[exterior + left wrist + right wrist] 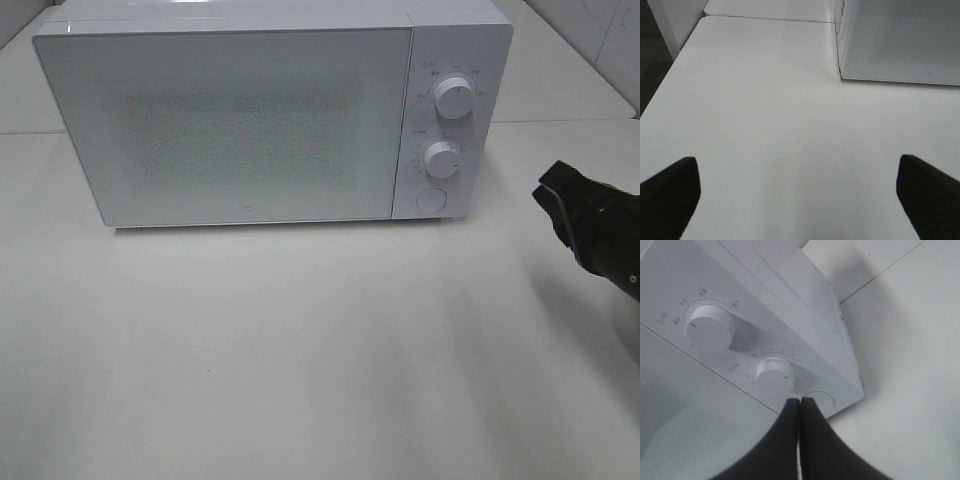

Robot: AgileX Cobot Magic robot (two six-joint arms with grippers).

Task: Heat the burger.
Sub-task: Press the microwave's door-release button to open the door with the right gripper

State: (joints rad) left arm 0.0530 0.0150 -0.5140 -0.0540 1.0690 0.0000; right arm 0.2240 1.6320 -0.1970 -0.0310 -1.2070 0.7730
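Right gripper (800, 401) pressed together, empty, tips aimed at the round button (821, 399) under the lower knob (775, 374), not touching. We judge a button press is next: we'd push square on, clear of that knob. Right arm (612, 240) stands right of the microwave (250, 110), angled toward its panel. Left gripper (797, 162) spread over the table (780, 100). Burger not visible anywhere.
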